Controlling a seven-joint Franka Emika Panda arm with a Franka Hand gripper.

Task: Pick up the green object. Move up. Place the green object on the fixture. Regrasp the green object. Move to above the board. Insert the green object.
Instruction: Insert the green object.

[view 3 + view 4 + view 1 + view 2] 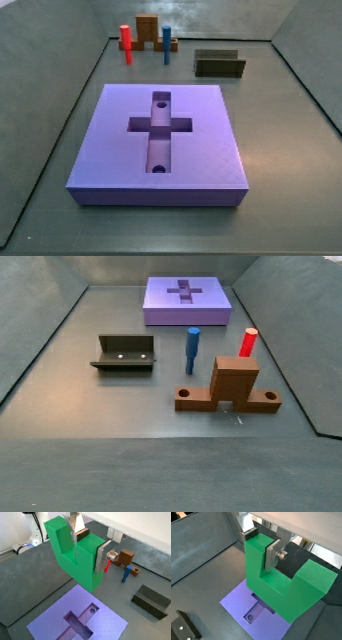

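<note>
Both wrist views: we see the gripper (pixel 271 554) closed on the green object (pixel 79 559), its silver fingers (pixel 103 558) pressed against the piece's upright arm, holding it in the air over the board (pixel 254 602).

In both side views the board (pixel 160 145) with its cross recess lies bare; the fixture (pixel 219 64) stands beyond its far right corner, near the red peg (pixel 127 38), blue peg (pixel 168 39) and orange-brown block (pixel 147 25). Neither the gripper nor the piece shows there.
</note>
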